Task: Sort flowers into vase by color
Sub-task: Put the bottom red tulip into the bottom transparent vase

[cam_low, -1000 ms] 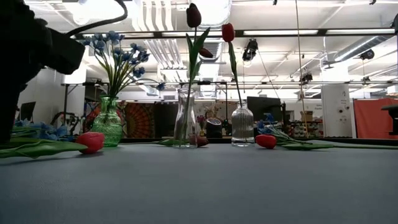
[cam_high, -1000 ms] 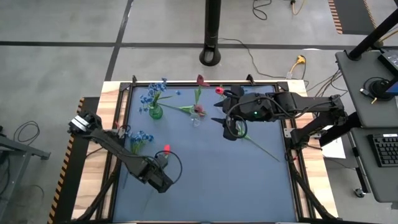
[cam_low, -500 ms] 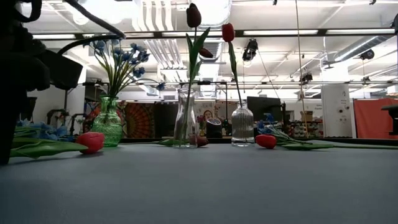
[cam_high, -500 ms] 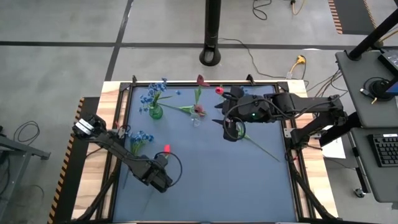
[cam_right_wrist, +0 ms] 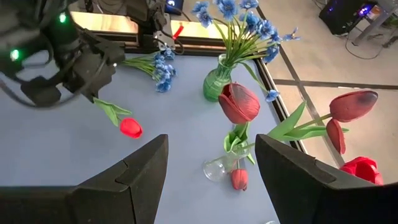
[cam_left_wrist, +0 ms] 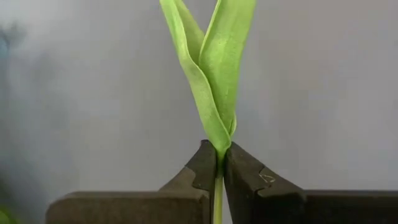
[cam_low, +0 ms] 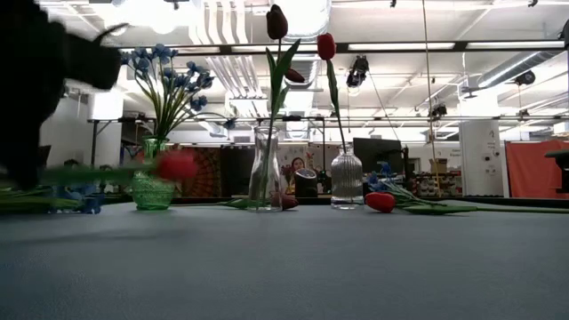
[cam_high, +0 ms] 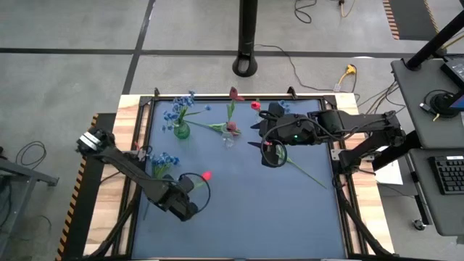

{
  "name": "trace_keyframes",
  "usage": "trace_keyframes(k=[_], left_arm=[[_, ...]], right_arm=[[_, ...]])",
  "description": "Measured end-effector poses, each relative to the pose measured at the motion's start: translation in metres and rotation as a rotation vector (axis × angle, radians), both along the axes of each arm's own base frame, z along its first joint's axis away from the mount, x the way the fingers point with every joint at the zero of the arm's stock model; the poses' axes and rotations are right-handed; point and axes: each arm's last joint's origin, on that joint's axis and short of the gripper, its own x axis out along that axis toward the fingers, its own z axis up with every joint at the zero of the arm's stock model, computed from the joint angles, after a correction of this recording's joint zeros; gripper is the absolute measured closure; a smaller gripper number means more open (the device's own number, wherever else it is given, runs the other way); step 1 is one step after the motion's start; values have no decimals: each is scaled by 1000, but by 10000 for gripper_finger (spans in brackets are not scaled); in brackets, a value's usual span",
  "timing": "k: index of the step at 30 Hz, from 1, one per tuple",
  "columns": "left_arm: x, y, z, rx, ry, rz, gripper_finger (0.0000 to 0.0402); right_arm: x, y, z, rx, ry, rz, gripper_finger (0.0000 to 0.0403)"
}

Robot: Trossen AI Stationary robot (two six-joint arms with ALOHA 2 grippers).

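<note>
Two dark robot arms work over a blue-grey table (cam_high: 239, 210) with a pale wooden rim, standing on a grey concrete floor; no readable writing or brand shows anywhere. At the near left, the left gripper (cam_left_wrist: 217, 163) is clamped on the green stem of a red tulip (cam_high: 207, 175), held off the surface with its bud pointing toward the table's middle. Loose blue flowers (cam_high: 162, 161) lie just beside that arm. Along the far edge, a green vase (cam_high: 181, 131) holds blue blossoms, a clear vase (cam_low: 265, 169) holds dark red tulips, and a ribbed glass vase (cam_low: 346, 188) holds one red tulip. The right gripper (cam_right_wrist: 211, 165) hovers near the clear vase, fingers partly open and empty. Behind it a long-stemmed flower (cam_high: 304, 171) lies flat. Beyond the table, ceiling strip lights, pipes and monitors fill a workshop
</note>
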Motion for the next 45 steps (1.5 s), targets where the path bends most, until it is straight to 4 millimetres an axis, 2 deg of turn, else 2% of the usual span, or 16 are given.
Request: trace_keyframes(k=[7, 14, 18, 21, 28, 35, 39, 45], left_arm=[[-9, 1, 46, 31, -297, -180, 400], [3, -14, 87, 162, -700, -586, 401], [15, -19, 104, 307, -879, -776, 401], [20, -17, 111, 410, -935, -859, 401], [35, -4, 125, 596, -1035, -866, 401], [52, 20, 121, 678, -1062, -773, 401], [60, 28, 116, 689, -1044, -739, 401], [68, 34, 117, 705, -1076, -696, 401]], right_arm=[[-10, 11, 7, 4, -27, 40, 170], [-26, 31, 15, 12, -66, 120, 170], [-27, 42, 5, 16, -77, 160, 170], [-25, 49, -7, 23, -96, 181, 170], [-13, 64, -51, 12, -166, 221, 170], [11, 74, -90, -51, -329, 276, 170], [19, 77, -102, -82, -421, 290, 170], [25, 78, -106, -70, -503, 281, 170]])
